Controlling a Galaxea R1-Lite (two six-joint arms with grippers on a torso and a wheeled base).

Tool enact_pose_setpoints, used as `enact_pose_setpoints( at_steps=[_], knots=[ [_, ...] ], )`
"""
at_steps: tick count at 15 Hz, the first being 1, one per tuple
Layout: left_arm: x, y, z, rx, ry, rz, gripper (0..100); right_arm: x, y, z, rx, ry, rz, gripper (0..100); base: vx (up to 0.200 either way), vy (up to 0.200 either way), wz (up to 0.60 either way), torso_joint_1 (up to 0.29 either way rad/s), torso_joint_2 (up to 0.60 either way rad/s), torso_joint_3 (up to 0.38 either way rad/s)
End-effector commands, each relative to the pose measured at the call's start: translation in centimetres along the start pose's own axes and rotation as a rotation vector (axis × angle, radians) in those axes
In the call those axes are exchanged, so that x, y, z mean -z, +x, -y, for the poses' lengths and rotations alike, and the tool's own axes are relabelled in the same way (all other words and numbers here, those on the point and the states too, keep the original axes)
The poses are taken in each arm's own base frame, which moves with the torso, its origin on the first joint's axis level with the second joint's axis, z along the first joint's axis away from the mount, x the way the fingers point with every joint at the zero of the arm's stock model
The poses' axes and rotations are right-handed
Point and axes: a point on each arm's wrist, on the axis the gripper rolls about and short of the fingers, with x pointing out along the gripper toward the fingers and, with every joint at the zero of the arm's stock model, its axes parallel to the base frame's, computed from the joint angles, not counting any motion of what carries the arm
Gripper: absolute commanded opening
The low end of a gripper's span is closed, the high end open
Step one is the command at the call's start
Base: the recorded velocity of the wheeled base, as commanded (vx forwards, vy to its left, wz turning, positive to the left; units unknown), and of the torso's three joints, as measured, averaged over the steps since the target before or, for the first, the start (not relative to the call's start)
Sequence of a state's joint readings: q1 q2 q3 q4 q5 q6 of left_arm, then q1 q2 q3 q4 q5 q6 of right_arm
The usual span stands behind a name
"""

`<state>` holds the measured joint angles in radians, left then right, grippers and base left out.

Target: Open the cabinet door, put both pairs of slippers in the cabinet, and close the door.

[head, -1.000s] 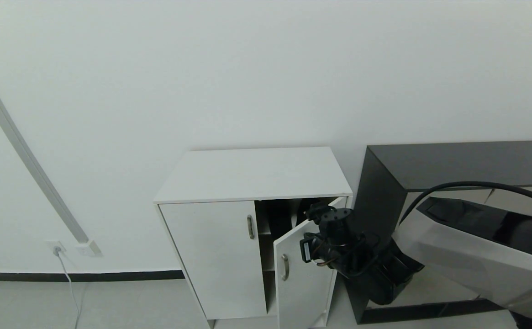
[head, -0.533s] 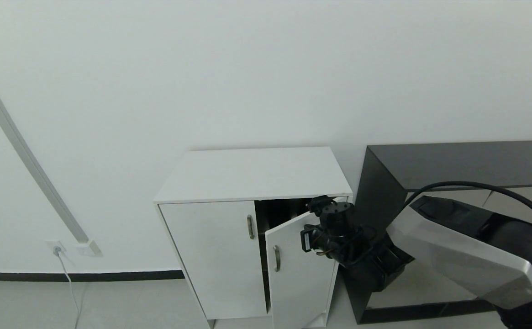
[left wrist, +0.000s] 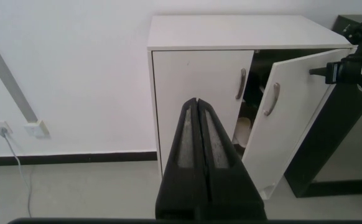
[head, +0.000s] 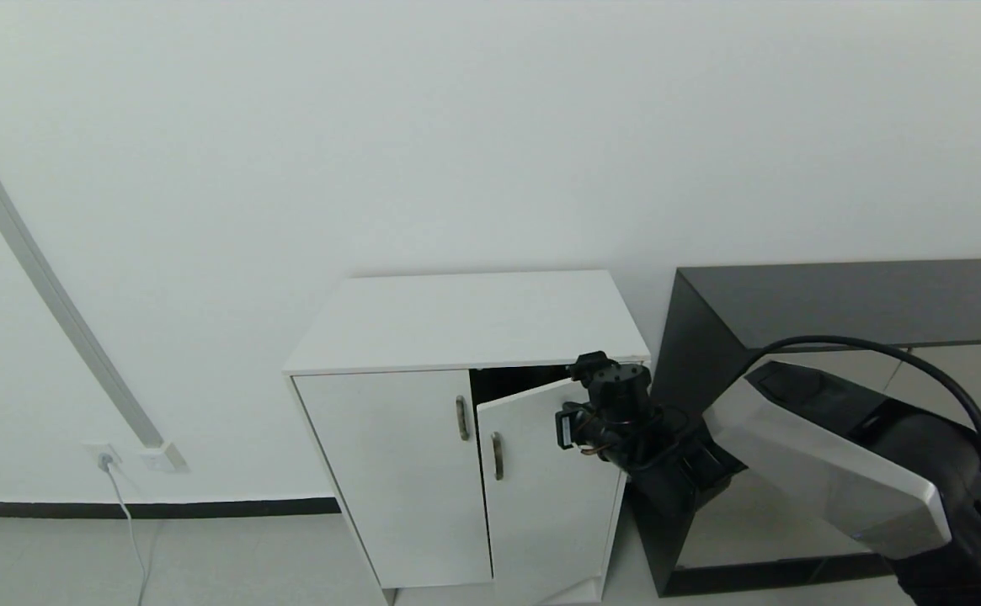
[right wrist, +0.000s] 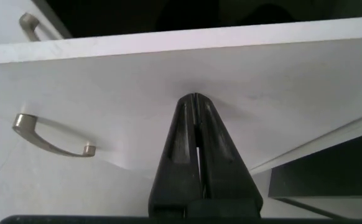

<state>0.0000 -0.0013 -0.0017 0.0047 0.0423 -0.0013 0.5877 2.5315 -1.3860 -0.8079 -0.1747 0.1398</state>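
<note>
The white cabinet (head: 465,324) stands against the wall, its left door (head: 389,471) shut. Its right door (head: 549,497) hangs ajar by a narrow dark gap. My right gripper (right wrist: 195,99) is shut, its tips pressed on the door's outer face near the top edge, away from the metal handle (right wrist: 53,140). In the head view it sits at the door's upper right corner (head: 584,367). My left gripper (left wrist: 196,102) is shut on nothing and is held well back from the cabinet (left wrist: 243,31). A pale slipper-like shape (left wrist: 242,130) shows through the gap.
A black side unit (head: 835,299) stands right beside the cabinet, close behind my right arm. A wall socket with a hanging cable (head: 107,461) and a slanted grey conduit (head: 35,269) are at the left. Bare floor (head: 162,564) lies in front.
The right door has swung from partly open to a narrower gap. My right gripper travelled with it, toward the cabinet front.
</note>
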Motion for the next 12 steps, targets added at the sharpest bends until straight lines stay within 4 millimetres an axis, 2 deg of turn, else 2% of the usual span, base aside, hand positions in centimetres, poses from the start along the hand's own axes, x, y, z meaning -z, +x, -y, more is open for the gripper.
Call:
enact_pose_setpoints(
  at_steps=[1, 12],
  knots=[
    [0.0, 0.0, 0.0, -0.001, 0.000, -0.001, 0, 0.3, 0.4, 0.1, 0.004, 0.000, -0.004, 0, 0.000, 0.000, 0.00, 0.000, 0.00, 0.000],
    [0.0, 0.0, 0.0, -0.001, 0.000, -0.001, 0, -2.0, 1.9, 0.9, 0.016, 0.012, 0.011, 0, 0.000, 0.000, 0.00, 0.000, 0.00, 0.000]
  ],
)
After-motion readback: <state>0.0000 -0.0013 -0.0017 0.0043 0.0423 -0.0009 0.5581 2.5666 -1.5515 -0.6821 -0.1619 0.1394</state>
